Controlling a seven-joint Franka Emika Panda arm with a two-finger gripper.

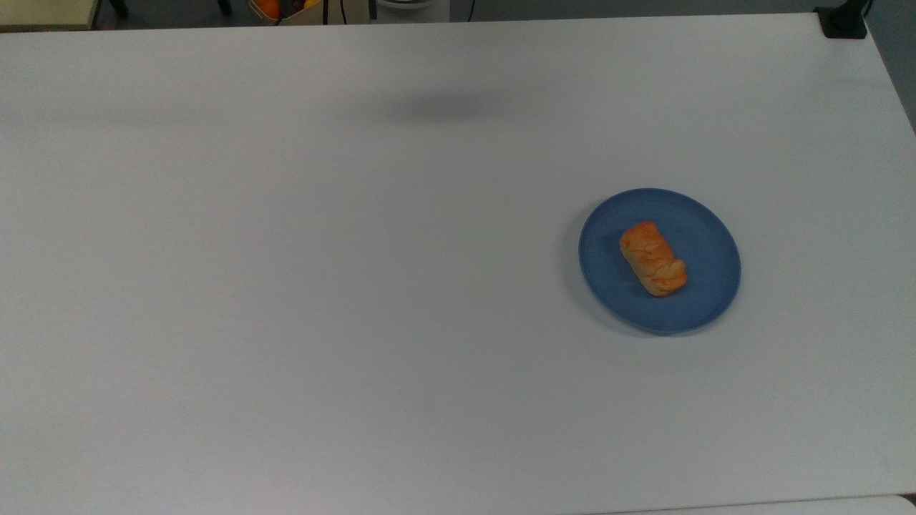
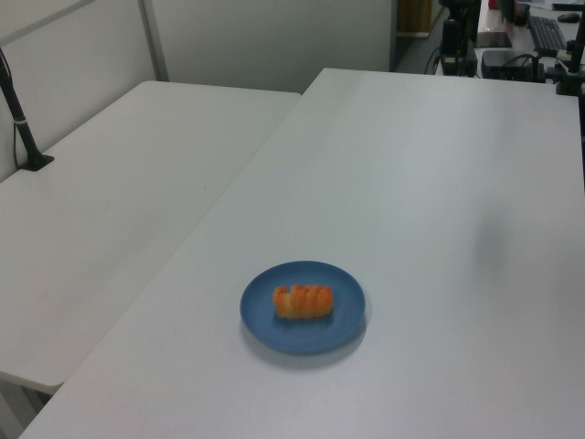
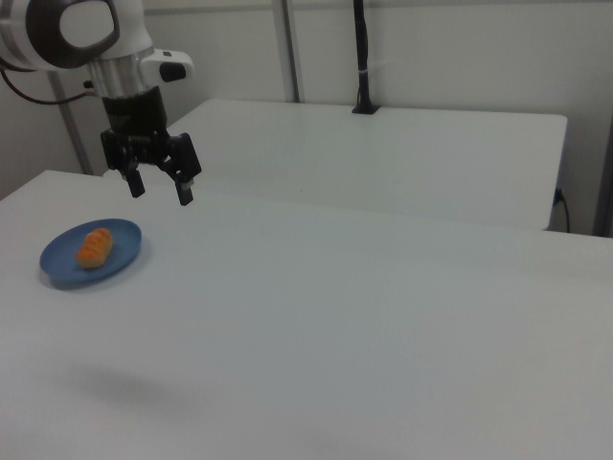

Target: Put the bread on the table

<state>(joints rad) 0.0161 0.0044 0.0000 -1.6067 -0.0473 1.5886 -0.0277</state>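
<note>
Bread (image 1: 653, 258): small oblong roll, golden-orange, glossy with braided ridges across its top; lies near the middle of the plate, far smaller than it.
Plate (image 1: 705, 236): round, blue, on the table toward the top view's right.
Table (image 1: 286, 286): plain white top.
Gripper (image 3: 160, 188): hangs in the air above the table, fingers spread apart, gripping nothing, off to the right view's right of the plate.

Overhead plus 2 oblique table (image 1: 286, 286) views
</note>
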